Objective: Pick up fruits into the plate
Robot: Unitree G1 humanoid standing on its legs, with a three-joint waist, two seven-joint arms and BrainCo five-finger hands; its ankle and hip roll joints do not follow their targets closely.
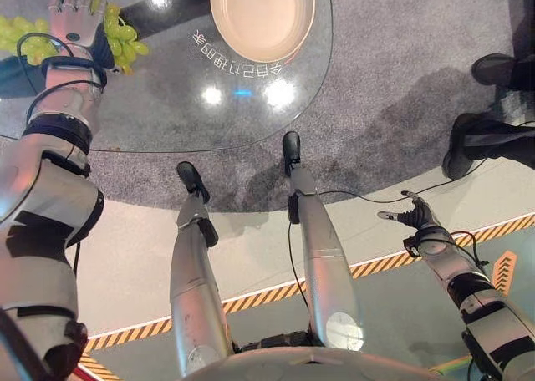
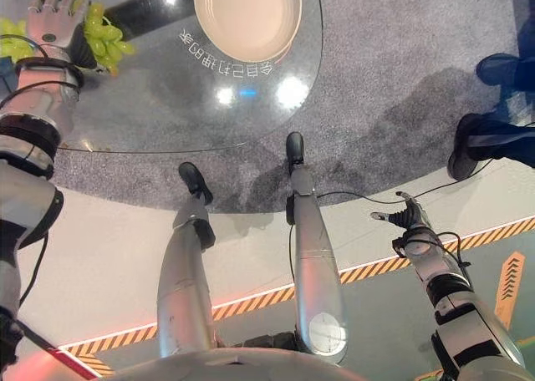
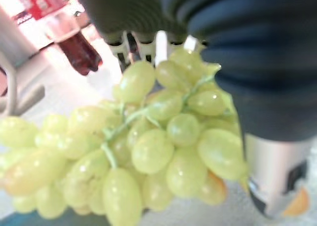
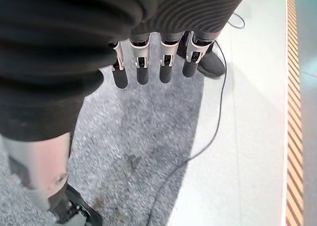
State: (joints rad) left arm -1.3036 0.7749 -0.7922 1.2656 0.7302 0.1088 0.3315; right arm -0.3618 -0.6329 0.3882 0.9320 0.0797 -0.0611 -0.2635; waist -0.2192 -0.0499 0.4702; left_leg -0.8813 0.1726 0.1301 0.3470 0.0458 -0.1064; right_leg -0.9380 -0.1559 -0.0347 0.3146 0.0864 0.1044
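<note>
A bunch of green grapes lies at the far left of the round glass table. My left hand is on top of the bunch, so grapes stick out on both sides of it. In the left wrist view the grapes press against the palm, with the fingers past them and the thumb beside them. An empty cream plate sits at the table's far right, well to the right of that hand. My right hand hangs open low on the right, off the table, its fingers straight.
A person's dark shoes stand on the grey carpet to the right of the table. A yellow-and-black striped line crosses the floor near me. A dark red bottle shows beyond the grapes.
</note>
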